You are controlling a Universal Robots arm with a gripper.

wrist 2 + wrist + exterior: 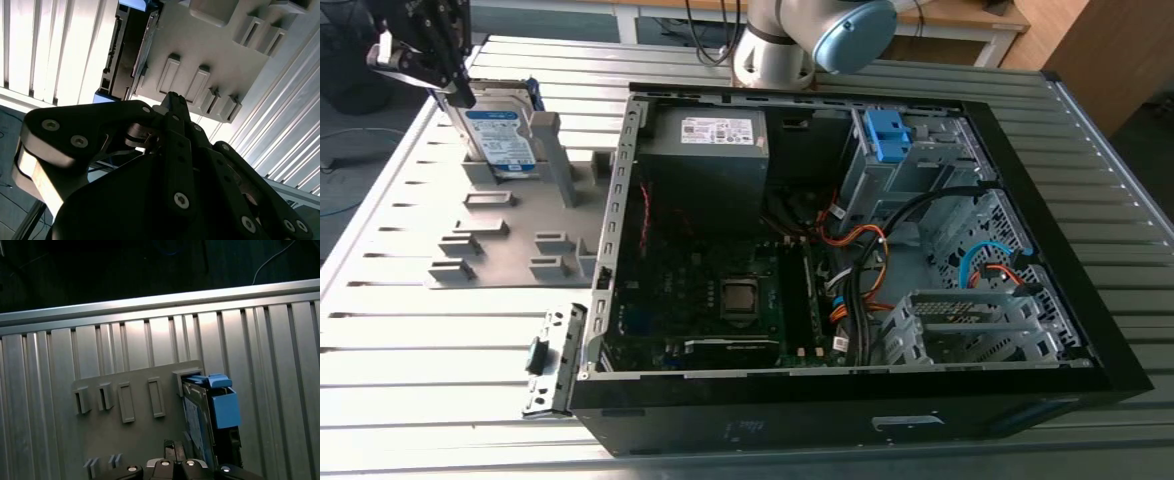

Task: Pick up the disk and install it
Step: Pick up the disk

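Observation:
The disk (pixel 500 135) stands on edge in a slot of the grey holder plate (pixel 494 240), at the exterior view's left, its blue-and-white label facing out. In the first wrist view the disk (pixel 220 410) shows its blue carrier end on the holder plate (pixel 135 385). My gripper (pixel 455 96) hangs just above the disk's top corner. In both wrist views the gripper (pixel 170 446) (pixel 172 97) is shut with nothing in it, beside the disk (pixel 125 55) and not around it.
An open black computer case (pixel 1067 330) lies at the exterior view's right. It holds a grey power supply (pixel 707 150), cables and a metal drive bay with a blue clip (pixel 886 135). The arm's base (pixel 787 40) stands behind the case. The ribbed table's edge (pixel 150 305) runs close to the holder.

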